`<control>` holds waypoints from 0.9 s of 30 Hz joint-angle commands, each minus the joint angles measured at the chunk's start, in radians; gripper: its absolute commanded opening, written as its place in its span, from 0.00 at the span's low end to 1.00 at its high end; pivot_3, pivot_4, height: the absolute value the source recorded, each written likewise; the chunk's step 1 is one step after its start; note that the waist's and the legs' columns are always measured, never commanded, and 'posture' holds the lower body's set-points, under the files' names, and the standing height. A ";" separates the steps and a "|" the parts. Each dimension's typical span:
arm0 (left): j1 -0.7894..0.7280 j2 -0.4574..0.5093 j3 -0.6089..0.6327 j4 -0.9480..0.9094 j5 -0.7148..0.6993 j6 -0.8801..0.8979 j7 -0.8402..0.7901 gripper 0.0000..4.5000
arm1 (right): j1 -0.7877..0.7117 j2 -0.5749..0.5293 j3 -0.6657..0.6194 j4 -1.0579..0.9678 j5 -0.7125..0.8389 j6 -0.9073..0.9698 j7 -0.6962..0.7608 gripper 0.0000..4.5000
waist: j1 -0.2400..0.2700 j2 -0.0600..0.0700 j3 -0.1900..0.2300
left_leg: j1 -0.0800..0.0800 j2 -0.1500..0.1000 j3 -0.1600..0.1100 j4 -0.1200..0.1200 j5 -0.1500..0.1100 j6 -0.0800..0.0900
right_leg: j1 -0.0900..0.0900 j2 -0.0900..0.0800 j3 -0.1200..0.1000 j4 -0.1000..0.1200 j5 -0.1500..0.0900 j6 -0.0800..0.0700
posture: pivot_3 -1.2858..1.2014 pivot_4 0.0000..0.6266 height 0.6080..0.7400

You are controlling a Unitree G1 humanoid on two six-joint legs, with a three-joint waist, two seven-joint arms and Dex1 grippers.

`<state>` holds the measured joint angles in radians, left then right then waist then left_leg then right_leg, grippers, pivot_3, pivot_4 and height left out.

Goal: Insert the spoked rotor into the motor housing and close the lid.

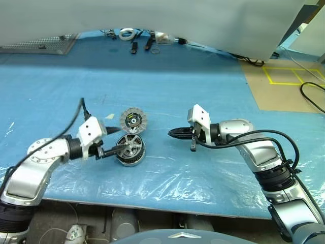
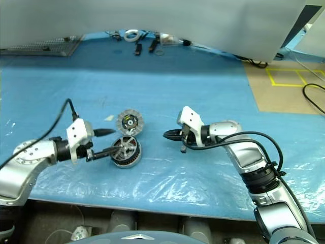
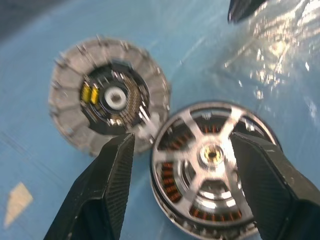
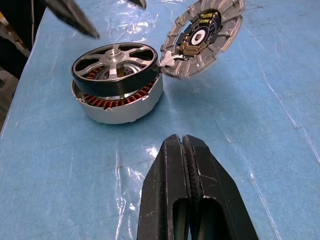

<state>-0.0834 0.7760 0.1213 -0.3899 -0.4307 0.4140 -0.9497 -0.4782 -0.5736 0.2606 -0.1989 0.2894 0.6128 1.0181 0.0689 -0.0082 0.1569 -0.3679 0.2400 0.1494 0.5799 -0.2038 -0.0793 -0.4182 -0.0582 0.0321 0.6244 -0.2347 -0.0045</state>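
Near the blue bench's front edge, open empty left gripper (image 1: 112,142) flanks one black-and-silver spoked rotor (image 4: 116,65) seated crookedly in one copper-wound silver motor housing (image 4: 122,104); one radial-patterned grey lid (image 4: 202,37) leans against it, no readable writing; right gripper (image 1: 172,133) closed, empty.

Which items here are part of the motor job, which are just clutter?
Job:
- spoked rotor, sitting tilted in the motor housing
- lid, leaning against the housing, patterned face showing

Lying about:
- white tape roll at the far edge
- dark tools beside it
- small thin ring
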 commanded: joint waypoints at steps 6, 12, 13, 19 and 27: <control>-0.006 0.046 0.056 -0.085 -0.108 0.067 -0.021 0.72 | -0.021 0.013 0.007 -0.023 0.000 -0.008 -0.007 0.00 | -0.001 0.000 0.000 | 0.000 0.000 0.000 0.000 0.000 0.000 | 0.000 0.000 0.000 0.000 0.000 0.000 | 0.52 0.24 1.00; 0.044 0.125 0.008 -0.062 -0.010 -0.005 -0.077 0.72 | -0.019 0.007 0.006 -0.026 0.001 -0.009 -0.008 0.00 | 0.000 0.000 0.000 | 0.000 0.000 0.000 0.000 0.000 0.000 | 0.000 0.000 0.000 -0.001 0.000 0.000 | 0.52 0.24 1.00; 0.039 0.127 0.004 -0.049 0.001 -0.014 -0.074 0.72 | -0.018 0.005 0.005 -0.027 0.002 -0.009 -0.008 0.00 | 0.000 0.000 0.000 | 0.000 0.000 0.000 0.000 0.000 0.000 | 0.000 0.000 0.000 -0.001 0.000 0.000 | 0.52 0.24 1.00; 0.004 0.102 -0.050 -0.008 0.057 -0.063 -0.066 0.72 | -0.012 0.000 0.003 -0.043 0.008 0.002 -0.013 0.00 | 0.000 0.000 0.000 | 0.000 0.000 0.000 0.000 0.000 0.000 | 0.000 0.000 0.000 0.000 0.000 0.000 | 0.52 0.24 1.00; -0.003 0.109 -0.075 0.003 0.077 -0.078 -0.090 0.72 | -0.005 -0.012 0.002 -0.042 0.006 -0.009 -0.011 0.00 | 0.000 0.000 0.000 | 0.000 0.000 0.000 0.000 0.000 0.000 | 0.000 0.000 0.000 0.000 0.000 0.000 | 0.52 0.24 1.00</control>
<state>-0.0811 0.8681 0.0390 -0.3776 -0.3605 0.3556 -1.0308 -0.4862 -0.5816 0.2750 -0.2017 0.2877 0.6171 1.0040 0.0691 -0.0082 0.1569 -0.3681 0.2402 0.1495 0.5798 -0.2038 -0.0794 -0.4184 -0.0581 0.0321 0.6241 -0.2347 -0.0044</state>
